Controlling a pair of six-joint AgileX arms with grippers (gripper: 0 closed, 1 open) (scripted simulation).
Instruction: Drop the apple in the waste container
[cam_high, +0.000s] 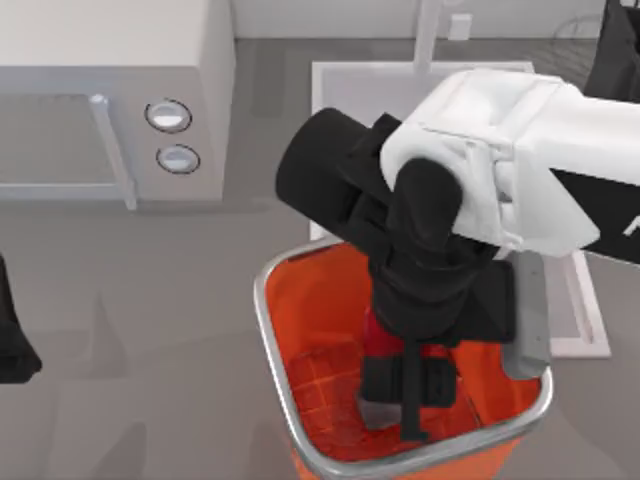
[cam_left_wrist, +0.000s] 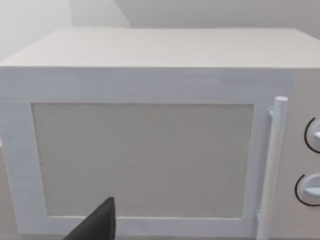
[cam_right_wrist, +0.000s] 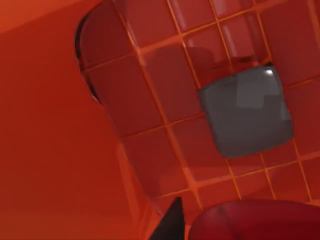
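Observation:
The waste container (cam_high: 275, 330) is a tall orange bin with a silver rim at the front middle of the table. My right gripper (cam_high: 402, 400) reaches down inside its mouth, above the brick-patterned floor (cam_right_wrist: 165, 130) and its dark grey square (cam_right_wrist: 245, 112). The apple (cam_right_wrist: 255, 222), deep red, sits close under the right wrist camera beside one dark fingertip (cam_right_wrist: 172, 225), and the jaws look shut on it. A sliver of the apple (cam_high: 376, 335) shows beside the gripper from above. My left gripper (cam_high: 15, 345) is parked at the table's left edge.
A white microwave (cam_high: 110, 90) stands at the back left, and its door and handle (cam_left_wrist: 272, 165) face the left wrist camera. A white sink basin (cam_high: 590, 335) lies behind and to the right of the bin, partly under my right arm.

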